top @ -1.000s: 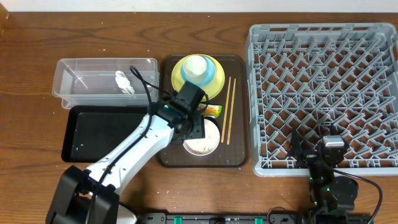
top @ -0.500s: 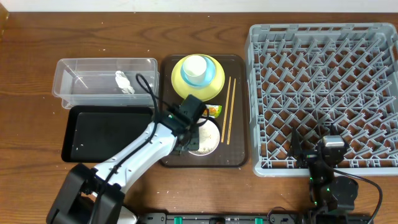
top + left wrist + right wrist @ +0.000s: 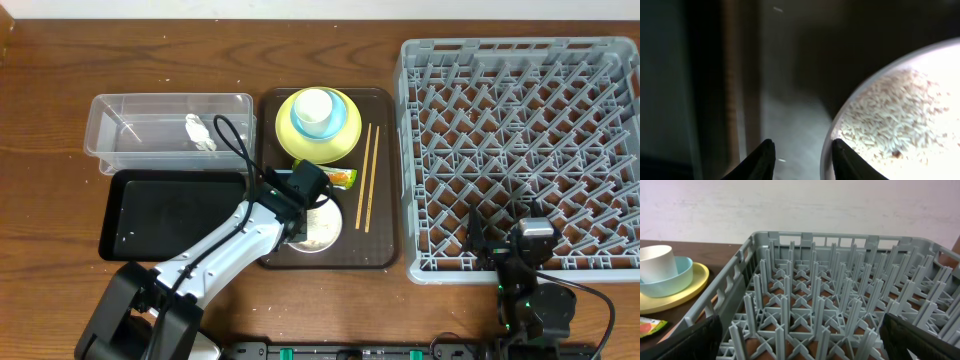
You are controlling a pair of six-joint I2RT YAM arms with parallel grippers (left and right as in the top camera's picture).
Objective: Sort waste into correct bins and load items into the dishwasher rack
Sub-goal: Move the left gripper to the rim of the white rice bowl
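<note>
Brown is recorded for both the wooden surface (image 3: 60, 60) and the serving tray (image 3: 382, 250) set on it. At the tray's near end the white bowl (image 3: 325, 230) is found, with rice grains (image 3: 890, 125) spread over its inside. The left gripper (image 3: 802, 146) is held low over the bowl's left edge. Its fingers (image 3: 765, 157) are parted, and the rim is seen in the gap, close against one finger; contact cannot be told. Just beyond the bowl the snack wrapper (image 3: 343, 178) is noted, with the chopsticks (image 3: 367, 178) laid lengthwise beside it. The white cup (image 3: 313, 108) is nested in the blue bowl (image 3: 345, 128), which is set on the yellow plate (image 3: 285, 132). The tissue (image 3: 200, 132) is seen inside the clear tub (image 3: 105, 140), with the black tray (image 3: 170, 215) placed in front. The right gripper (image 3: 800, 325) is positioned at the near edge of the grey rack (image 3: 520, 130), fingers spread wide.
</note>
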